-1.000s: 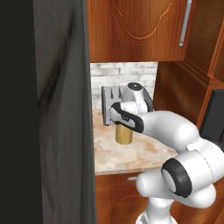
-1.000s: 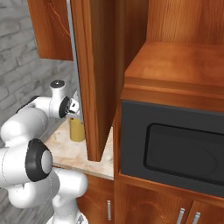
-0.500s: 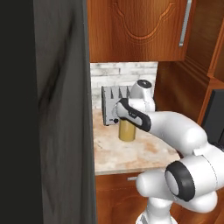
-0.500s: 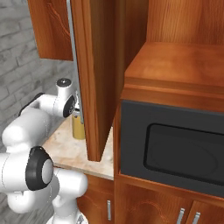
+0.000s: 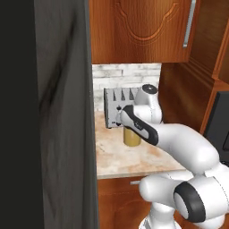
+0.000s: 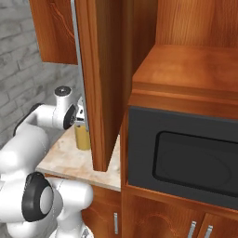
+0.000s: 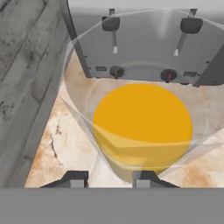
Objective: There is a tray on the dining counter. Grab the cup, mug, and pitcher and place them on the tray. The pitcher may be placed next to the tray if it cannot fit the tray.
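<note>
Now, starting at the far left, a tall dark panel [image 5: 44, 112] walls off that side of the nook, and just past it a strip of beige marble counter [image 5: 112, 159] runs back to a pale brick wall [image 5: 125, 76]. A grey toaster [image 5: 117, 112] stands at the back of that counter, and right in front of it sits the pitcher [image 5: 131, 138], its orange-yellow contents showing below the robot's dark wrist. From the hand view, the tool [image 7: 109, 178] is set over the pitcher's handle, one dark fingertip on each side of it and both outside the glass, so I judge it gripping the handle of the pitcher (the clear glass makes the actual contact hard to read, so that much is a guess). Further right, the white arm folds back toward its base, and in the right base view a wooden cabinet door [image 6: 100, 88] hangs open close beside the wrist, with a black microwave [image 6: 186, 162] beyond it. That is where trouble could come from: a handle grip on a tall, liquid-filled glass gives little hold, so a quick lift or swing could let it tip, slosh or slip out; pulling back carelessly could knock it against the toaster or swing the wrist into the open door. A straight, slow rise before any turn looks safest.
</note>
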